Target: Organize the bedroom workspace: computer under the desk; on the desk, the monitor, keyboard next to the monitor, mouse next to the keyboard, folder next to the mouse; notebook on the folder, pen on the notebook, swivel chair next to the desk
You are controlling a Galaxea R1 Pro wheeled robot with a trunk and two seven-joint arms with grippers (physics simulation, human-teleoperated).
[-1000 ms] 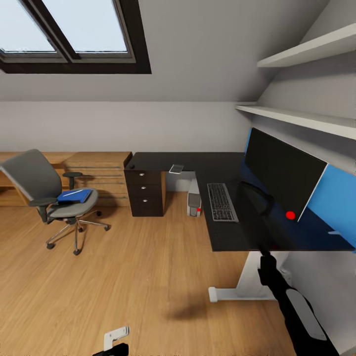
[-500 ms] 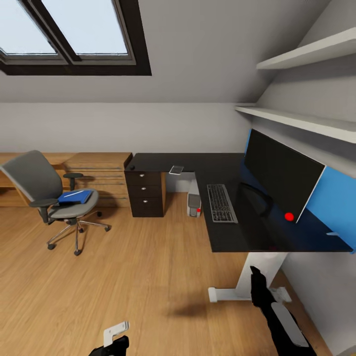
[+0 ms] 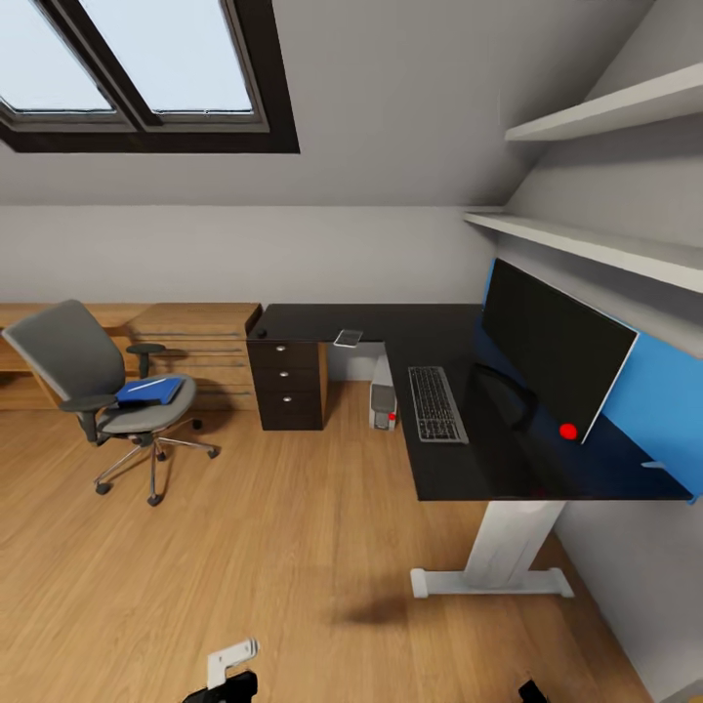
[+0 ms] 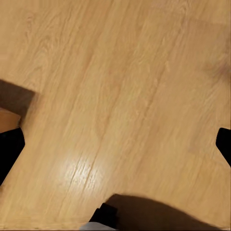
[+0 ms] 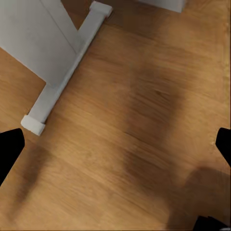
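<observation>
Folder (image 3: 148, 391) on swivel chair (image 3: 98, 391), well apart from desk (image 3: 459, 459); left tool (image 4: 115, 144) and right tool (image 5: 115, 144) spread wide, empty.

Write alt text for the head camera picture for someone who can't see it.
An attic bedroom: a black L-shaped desk holds a wide monitor and a keyboard, with a small grey computer beneath. Left, apart from the desk, a grey swivel chair carries a blue folder.

The desk (image 3: 459, 469) is glossy black with a white leg; the monitor (image 3: 552, 347) is black with a red dot; the wall panel (image 3: 664, 395) is bright blue; the swivel chair (image 3: 73, 366) is grey; the folder (image 3: 148, 391) is blue; the floor (image 3: 244, 547) is light wood-grain.
</observation>
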